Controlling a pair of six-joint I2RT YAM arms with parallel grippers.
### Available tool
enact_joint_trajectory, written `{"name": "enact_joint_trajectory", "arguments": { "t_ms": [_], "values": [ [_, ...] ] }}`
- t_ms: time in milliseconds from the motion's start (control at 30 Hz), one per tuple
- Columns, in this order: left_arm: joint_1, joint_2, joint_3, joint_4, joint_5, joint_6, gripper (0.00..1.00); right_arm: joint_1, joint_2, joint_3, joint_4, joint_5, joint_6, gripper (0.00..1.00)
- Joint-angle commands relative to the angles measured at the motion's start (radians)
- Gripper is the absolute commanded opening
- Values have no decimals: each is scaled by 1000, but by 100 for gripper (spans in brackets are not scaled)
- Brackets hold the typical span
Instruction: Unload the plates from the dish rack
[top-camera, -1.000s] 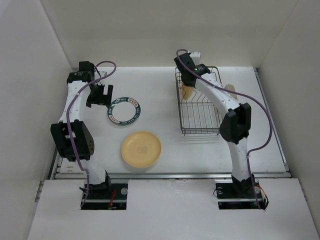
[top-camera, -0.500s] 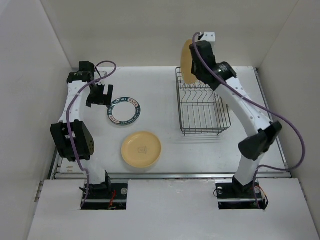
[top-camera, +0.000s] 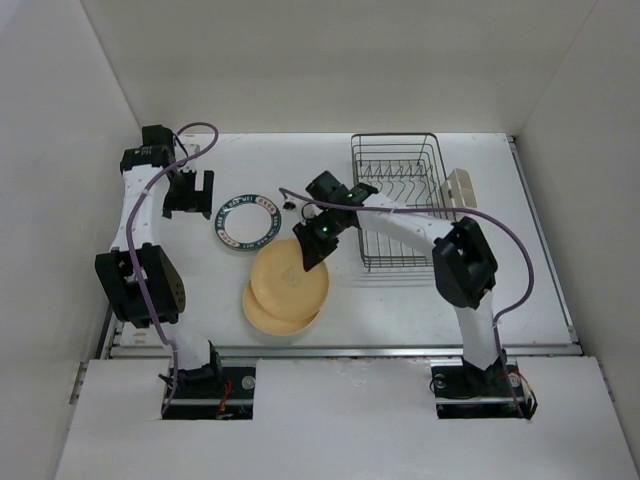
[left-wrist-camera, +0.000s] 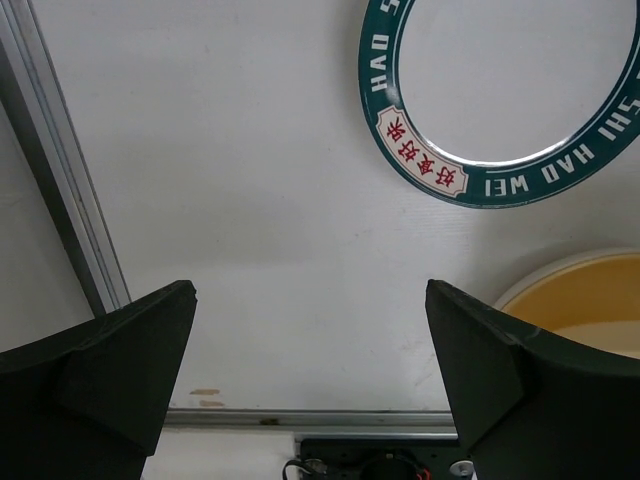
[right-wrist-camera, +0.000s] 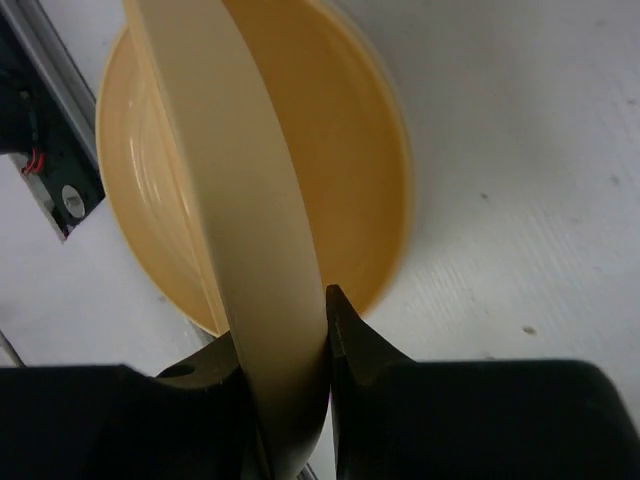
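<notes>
Right gripper (top-camera: 310, 252) (right-wrist-camera: 280, 335) is clamped on the rim of a round yellow-tan plate (top-camera: 292, 272) (right-wrist-camera: 240, 190): jaws nearly closed, one finger on each face, plate seen edge-on between them in the right wrist view. The held plate hangs tilted over a second round yellow-tan plate (top-camera: 262, 318) (right-wrist-camera: 350, 170), which lies flat on the white table (top-camera: 400, 310) near the front edge, left of centre. From above the held one covers most of it; only the near-left crescent of the lower one shows in the top view. Can't tell whether the two touch. Left gripper (top-camera: 189, 205) (left-wrist-camera: 310, 370) is spread wide with nothing between its fingers (left-wrist-camera: 110, 370), hanging over bare table at far left, just left of a white round plate with a dark green rim band (top-camera: 247, 220) (left-wrist-camera: 520, 180). That plate lies flat on the table, behind the yellow pair; its rim carries white lettering and a red-and-white label. Left wrist view also shows a metal rail (left-wrist-camera: 60, 200) along the table edge. Dark wire dish rack (top-camera: 405, 205) with upright divider prongs stands in the far half of the table, right of centre and right of all three plates, with a beige box-shaped caddy (top-camera: 460, 187) on its right side. The right arm's forearm crosses over the rack's near-left part.
</notes>
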Motion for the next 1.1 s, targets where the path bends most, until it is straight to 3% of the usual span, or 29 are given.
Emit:
{"name": "enact_joint_trajectory", "arguments": {
  "t_ms": [0,67,133,233,267,367,700,800,833,967,1067],
  "values": [
    [6,-59,-15,-13,5,-8,99,19,-29,35,14,-90,-78,17],
    [6,-59,-15,-13,5,-8,99,44,8,35,-7,-17,-78,37],
    [6,-70,-25,-13,5,1,99,59,18,35,-21,61,-78,66],
    [6,-70,-25,-13,14,1,99,84,27,35,-21,242,-42,75],
    [6,-70,-25,-13,14,1,99,93,27,35,-11,338,-29,83],
    [6,-70,-25,-13,14,1,99,102,27,35,11,520,16,84],
    [6,-81,-63,-4,-13,10,99,186,-134,-122,227,689,53,88],
    [6,-90,-72,5,-24,10,99,186,-215,-166,295,782,137,94],
    [6,-101,-72,5,-34,10,99,186,-240,-177,328,837,169,96],
    [6,-134,-113,77,-110,-34,99,55,-298,-166,243,1372,419,100],
    [6,-164,-163,125,-229,-80,99,-71,-308,-99,20,1494,649,100]
  ]
}}
